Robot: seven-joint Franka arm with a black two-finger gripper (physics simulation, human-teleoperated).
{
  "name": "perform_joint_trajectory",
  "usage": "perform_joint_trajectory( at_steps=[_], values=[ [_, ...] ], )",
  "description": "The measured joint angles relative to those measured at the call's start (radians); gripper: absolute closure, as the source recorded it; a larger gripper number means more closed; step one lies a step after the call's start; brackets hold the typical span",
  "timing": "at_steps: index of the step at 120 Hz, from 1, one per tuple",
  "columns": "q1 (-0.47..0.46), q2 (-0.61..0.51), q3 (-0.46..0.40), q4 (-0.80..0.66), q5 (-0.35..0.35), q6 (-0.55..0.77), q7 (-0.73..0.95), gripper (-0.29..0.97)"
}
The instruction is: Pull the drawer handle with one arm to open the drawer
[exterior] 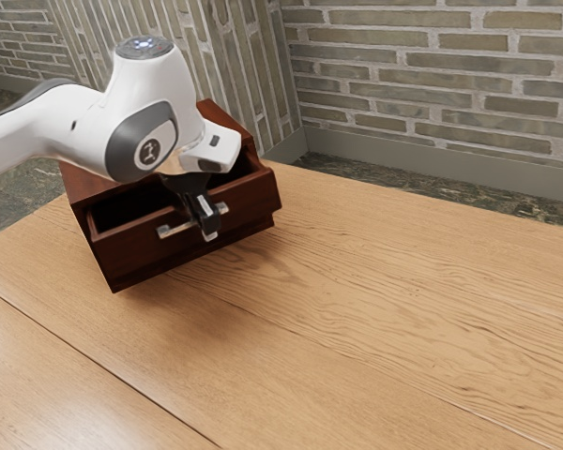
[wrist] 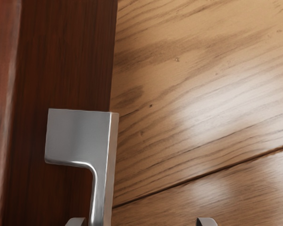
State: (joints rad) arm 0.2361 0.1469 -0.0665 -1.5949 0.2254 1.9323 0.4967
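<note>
Noted drawer (exterior: 136,246) slid partway out of small dark red-brown cabinet (exterior: 233,129), dark interior open to view behind the front panel. Logged flat silver handle (exterior: 174,227) across the drawer front, running toward the exterior view's right. Placed cabinet on pale wooden table (exterior: 375,309), toward its far side at the exterior view's left, near the corner of the brick wall (exterior: 432,66).

Found black gripper (exterior: 206,229) reaching down from white arm (exterior: 84,131) onto the handle, roughly mid-bar. From the wrist: handle (wrist: 80,136) bracket against drawer front (wrist: 61,56), thin bar running down between the fingertips (wrist: 205,221). Fingers spread wide, one just beside the bar, the other well apart over bare table (wrist: 203,94). Nothing clamped from both sides.
</note>
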Motion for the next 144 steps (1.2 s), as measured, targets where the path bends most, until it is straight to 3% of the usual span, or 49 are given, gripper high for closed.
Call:
perform_joint_trajectory(
  at_steps=[15,33,125,144],
  values=[
    [-0.102,-0.003,0.095,-0.004,-0.013,0.005,-0.004,0.42],
    [-0.131,0.002,0.114,-0.004,-0.027,0.008,-0.009,0.40],
    [-0.149,0.009,0.124,-0.004,-0.068,0.011,-0.046,0.37],
    [-0.148,0.009,0.124,-0.001,-0.069,0.009,-0.054,0.42]
  ],
)
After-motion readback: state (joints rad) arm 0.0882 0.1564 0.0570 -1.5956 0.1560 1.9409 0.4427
